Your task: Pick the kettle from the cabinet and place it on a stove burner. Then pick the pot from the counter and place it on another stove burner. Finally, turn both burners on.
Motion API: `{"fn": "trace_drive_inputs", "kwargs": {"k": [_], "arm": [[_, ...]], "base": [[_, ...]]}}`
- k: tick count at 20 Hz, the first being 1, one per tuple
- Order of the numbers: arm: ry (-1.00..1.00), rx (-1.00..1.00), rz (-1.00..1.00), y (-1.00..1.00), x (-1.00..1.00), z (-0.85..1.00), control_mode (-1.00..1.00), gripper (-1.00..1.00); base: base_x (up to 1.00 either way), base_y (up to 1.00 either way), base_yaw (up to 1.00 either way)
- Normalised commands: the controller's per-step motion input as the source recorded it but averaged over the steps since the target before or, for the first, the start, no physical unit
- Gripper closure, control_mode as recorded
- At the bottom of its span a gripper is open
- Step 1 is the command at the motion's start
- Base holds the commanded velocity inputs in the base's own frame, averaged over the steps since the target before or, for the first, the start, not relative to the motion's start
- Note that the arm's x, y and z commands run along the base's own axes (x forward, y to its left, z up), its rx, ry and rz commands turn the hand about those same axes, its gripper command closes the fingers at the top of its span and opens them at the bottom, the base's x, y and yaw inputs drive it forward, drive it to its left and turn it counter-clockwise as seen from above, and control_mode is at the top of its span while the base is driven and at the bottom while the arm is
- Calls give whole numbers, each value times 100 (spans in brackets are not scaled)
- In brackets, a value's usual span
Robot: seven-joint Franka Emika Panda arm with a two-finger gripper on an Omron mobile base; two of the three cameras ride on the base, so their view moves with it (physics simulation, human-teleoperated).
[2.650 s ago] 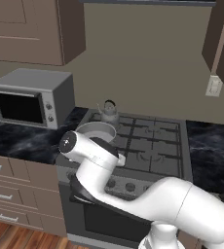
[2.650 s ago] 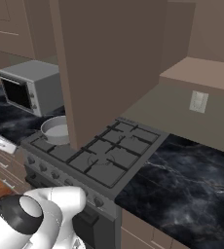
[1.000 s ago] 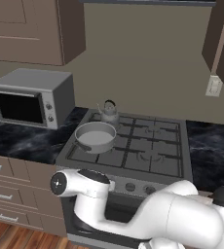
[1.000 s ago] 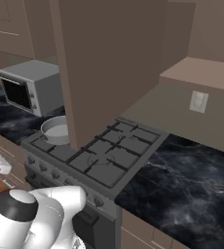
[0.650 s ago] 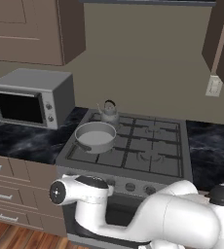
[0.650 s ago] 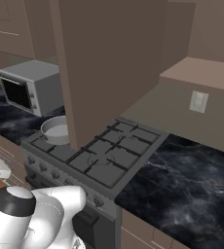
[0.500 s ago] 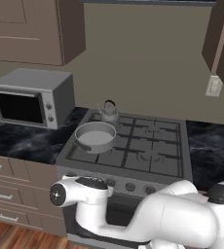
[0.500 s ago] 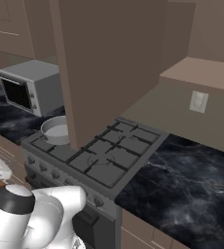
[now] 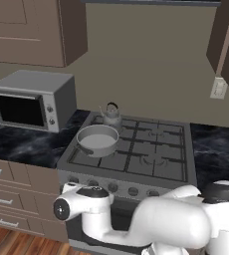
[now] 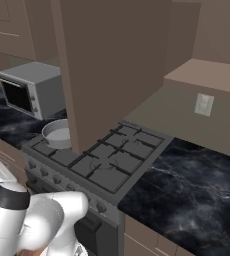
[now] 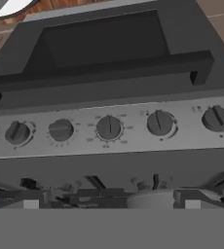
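Note:
The small grey kettle point(image 9: 111, 114) stands on the rear left stove burner. In front of it the wide grey pot point(image 9: 97, 140) rests on the front left burner point(image 9: 102, 154) and peeks past the cabinet door in the right base view point(image 10: 57, 134). My arm's wrist point(image 9: 81, 209) hangs low in front of the range. In the hand view, which is upside down, my gripper point(image 11: 111, 202) is open and holds nothing. It faces the row of round knobs point(image 11: 109, 127), with the oven handle point(image 11: 104, 73) above them.
A grey microwave point(image 9: 32, 99) sits on the black counter point(image 9: 22, 144) left of the range. Brown drawers point(image 9: 7, 199) are below it. An open brown cabinet door point(image 10: 112, 65) hangs at the stove's right side. More counter point(image 10: 187, 190) lies to the right.
My arm has sunk from in front of the pot to below the knob row. In the last half second it barely moves. Kettle and pot stay put.

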Motion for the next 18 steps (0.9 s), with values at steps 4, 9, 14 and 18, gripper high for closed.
{"fn": "trace_drive_inputs", "kwargs": {"k": [4,9,14,18], "arm": [[-6,0,-1,23,16,-14,-100,-100],[-2,0,-1,23,19,-6,-100,-100],[-2,0,-1,19,19,-5,-100,-100],[-2,0,-1,18,18,-10,-100,-100]], "base": [[0,0,0],[0,0,0],[0,0,0],[0,0,0]]}}
